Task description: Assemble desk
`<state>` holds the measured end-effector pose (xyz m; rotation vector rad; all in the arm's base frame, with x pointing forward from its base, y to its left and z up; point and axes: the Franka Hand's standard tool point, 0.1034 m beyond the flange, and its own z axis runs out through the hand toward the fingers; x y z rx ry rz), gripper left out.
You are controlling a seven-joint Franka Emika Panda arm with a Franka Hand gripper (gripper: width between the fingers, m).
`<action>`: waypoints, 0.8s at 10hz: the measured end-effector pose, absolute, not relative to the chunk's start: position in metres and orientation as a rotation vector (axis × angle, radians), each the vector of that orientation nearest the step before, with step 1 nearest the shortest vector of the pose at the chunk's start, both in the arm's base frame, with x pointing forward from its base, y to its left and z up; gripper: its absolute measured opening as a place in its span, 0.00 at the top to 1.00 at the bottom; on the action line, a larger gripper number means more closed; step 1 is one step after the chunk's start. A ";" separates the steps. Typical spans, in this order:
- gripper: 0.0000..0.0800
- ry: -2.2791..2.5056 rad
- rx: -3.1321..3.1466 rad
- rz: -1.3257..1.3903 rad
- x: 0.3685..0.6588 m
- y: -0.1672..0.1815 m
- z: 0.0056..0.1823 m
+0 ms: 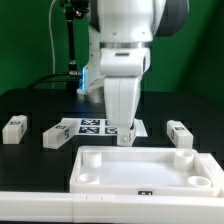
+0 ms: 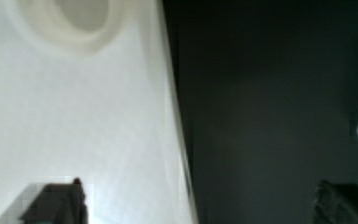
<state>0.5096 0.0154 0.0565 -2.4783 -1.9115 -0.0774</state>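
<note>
Now gripper [image 1: 125, 138] hangs at tabletop [image 1: 130, 172] far rim, jaws wide apart, holding nothing. Fingertips [image 2: 51, 200] straddle panel edge near corner socket [image 2: 78, 25]. Tabletop lies sockets-up, likely to take legs; loose leg [image 1: 58, 133] beside marker board [image 1: 92, 126].

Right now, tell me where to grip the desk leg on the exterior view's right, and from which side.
Grip the desk leg at mid-length, across its two long sides, coming straight down from above. It lies flat on the table, apart from the tabletop panel, so both long sides look free.
</note>
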 end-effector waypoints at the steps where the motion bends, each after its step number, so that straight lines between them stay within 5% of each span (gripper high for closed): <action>1: 0.19 -1.809 -2.560 -0.089 0.512 0.029 0.065; 4: 0.19 -1.605 -2.683 -0.118 0.516 0.073 0.056; 8: 0.19 -1.567 -2.704 -0.114 0.516 0.068 0.056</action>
